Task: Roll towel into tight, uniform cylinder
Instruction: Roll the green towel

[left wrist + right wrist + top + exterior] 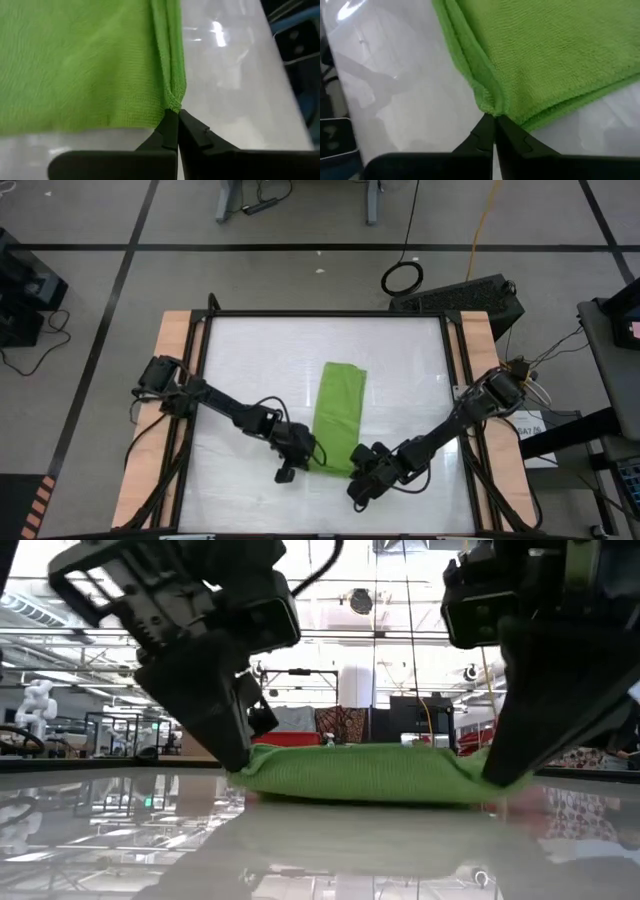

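Towel [338, 412] corners in both end effectors

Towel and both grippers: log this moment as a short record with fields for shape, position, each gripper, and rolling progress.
towel: lime-green towel, folded into a long strip, lying on the table with its near end held a little off it
position: near the table's middle, its near end between the two grippers
left gripper: left gripper shut on one near corner of the towel, a little above the table
right gripper: right gripper shut on the other near corner, a little above the table
rolling: not yet begun; no rolled part shows
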Robot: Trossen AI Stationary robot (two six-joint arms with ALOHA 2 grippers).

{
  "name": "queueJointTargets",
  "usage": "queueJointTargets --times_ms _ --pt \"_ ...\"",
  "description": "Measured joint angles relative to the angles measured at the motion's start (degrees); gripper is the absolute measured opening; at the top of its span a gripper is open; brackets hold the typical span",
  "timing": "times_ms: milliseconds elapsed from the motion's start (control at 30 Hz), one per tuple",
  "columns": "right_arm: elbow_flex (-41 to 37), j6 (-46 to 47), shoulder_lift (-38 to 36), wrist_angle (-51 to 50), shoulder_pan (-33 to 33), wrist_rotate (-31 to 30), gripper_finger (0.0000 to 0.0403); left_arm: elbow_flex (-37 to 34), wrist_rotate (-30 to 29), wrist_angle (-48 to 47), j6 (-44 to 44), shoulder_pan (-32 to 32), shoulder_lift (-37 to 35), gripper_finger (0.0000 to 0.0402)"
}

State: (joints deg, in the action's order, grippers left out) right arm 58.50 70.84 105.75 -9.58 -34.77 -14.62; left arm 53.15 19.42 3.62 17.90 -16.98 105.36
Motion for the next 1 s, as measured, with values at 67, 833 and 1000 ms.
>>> queueJointTargets --times_ms 67,833,1000 --pt "0.0 0.7 -0.6 -0.5 -0.2 1.4 0.0000 0.0 2.2 0.2 2.9 0.9 0.0 0.0001" --pt "-0.1 -9.2 -5.6 -7.5 -0.2 -0.7 0.0169 0.0 13.3 -2.0 22.3 5.2 -0.1 0.0000" --pt "0.1 -30.0 -8.4 -5.3 -2.1 -2.7 0.0216 0.0 13.3 -1.9 23.4 6.5 0.2 0.0000"
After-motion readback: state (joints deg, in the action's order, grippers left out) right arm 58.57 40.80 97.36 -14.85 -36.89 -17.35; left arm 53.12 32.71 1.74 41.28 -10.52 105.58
